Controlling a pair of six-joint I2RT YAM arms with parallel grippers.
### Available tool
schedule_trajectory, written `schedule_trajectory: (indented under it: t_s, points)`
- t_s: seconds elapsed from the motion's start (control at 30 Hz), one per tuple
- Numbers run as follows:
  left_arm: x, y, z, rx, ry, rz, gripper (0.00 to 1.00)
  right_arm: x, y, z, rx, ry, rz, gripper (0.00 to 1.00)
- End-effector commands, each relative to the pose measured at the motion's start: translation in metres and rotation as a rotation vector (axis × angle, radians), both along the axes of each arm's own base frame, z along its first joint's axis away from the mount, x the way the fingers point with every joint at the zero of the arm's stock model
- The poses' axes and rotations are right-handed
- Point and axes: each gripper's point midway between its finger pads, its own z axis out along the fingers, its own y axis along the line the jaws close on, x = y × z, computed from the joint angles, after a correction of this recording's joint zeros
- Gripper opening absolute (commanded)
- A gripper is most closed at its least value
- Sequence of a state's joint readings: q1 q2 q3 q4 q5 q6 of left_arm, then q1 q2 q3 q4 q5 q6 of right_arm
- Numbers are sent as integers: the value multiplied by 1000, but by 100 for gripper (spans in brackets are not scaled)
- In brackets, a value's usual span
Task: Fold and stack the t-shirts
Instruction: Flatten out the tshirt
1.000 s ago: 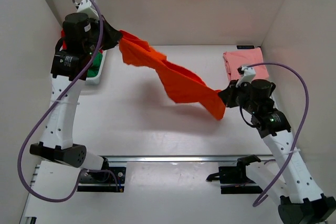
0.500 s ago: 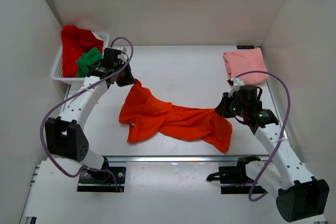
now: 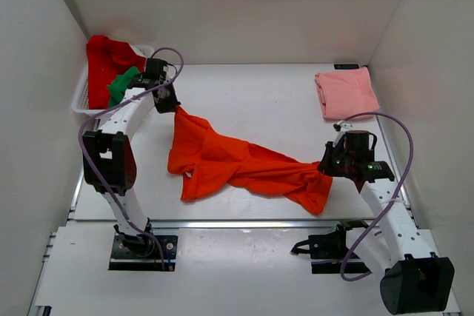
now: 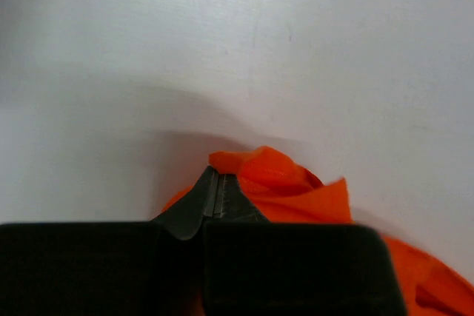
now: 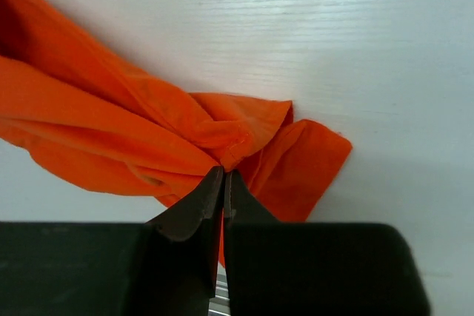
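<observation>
The bright orange t-shirt (image 3: 237, 164) lies bunched and stretched across the table between my two grippers. My left gripper (image 3: 175, 108) is shut on its far left corner; the left wrist view shows the closed jaws pinching orange cloth (image 4: 289, 183). My right gripper (image 3: 323, 168) is shut on the shirt's right end; the right wrist view shows closed jaws on a folded hem (image 5: 222, 138). A pale salmon pink t-shirt (image 3: 346, 92) lies folded at the back right. A red t-shirt (image 3: 102, 61) and a green t-shirt (image 3: 121, 86) sit in the basket.
The white slotted basket (image 3: 80, 101) stands at the back left against the left wall. White walls close in the table on three sides. A metal rail (image 3: 244, 223) runs along the near edge by the arm bases.
Both grippers have come down from holding the orange shirt stretched in the air and laid it on the table. The left gripper then moved back toward the basket; the right moved nearer.
</observation>
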State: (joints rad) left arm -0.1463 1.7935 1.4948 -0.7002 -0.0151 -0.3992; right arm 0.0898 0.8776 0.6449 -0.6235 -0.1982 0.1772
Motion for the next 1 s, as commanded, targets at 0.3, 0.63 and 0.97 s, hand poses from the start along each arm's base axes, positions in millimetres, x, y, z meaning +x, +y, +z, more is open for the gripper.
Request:
schedule_trajectory:
  t_s: [0.3,0.63,0.97]
  points:
    - [11,-68,32,-103,-79,-190,64,6,3,-3,4,-4,8,0]
    - [-63,-125,-32,-163,69,-263,60,7,7,-5,21,-9,19,0]
    - [-60,-129,-71,-121,127,-249,59,7,10,-5,32,-15,30,0]
